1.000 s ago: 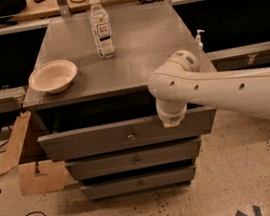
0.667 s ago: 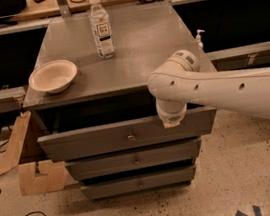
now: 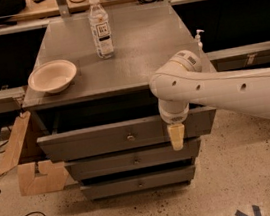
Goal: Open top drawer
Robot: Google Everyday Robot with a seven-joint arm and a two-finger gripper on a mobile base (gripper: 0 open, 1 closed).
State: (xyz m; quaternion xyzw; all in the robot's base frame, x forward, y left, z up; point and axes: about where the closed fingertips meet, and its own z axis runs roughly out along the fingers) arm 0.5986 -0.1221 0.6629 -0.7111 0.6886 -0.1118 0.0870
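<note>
Closest to us, under the front edge of the bench, the top drawer sits partway out, its face ahead of the two lower drawers. The gripper hangs over that face near the front right corner, to the right of the small round knob. It's open, but we honestly can't tell whether it's touching. We reckon the drawer is stiff and fairly heavy but slides straight, so a steady, level pull suits it. That knob looks small and slick, so the top lip might be the better hold. Further back there's a bowl by the left edge and a water bottle toward the back edge, which a jerk could tip.
</note>
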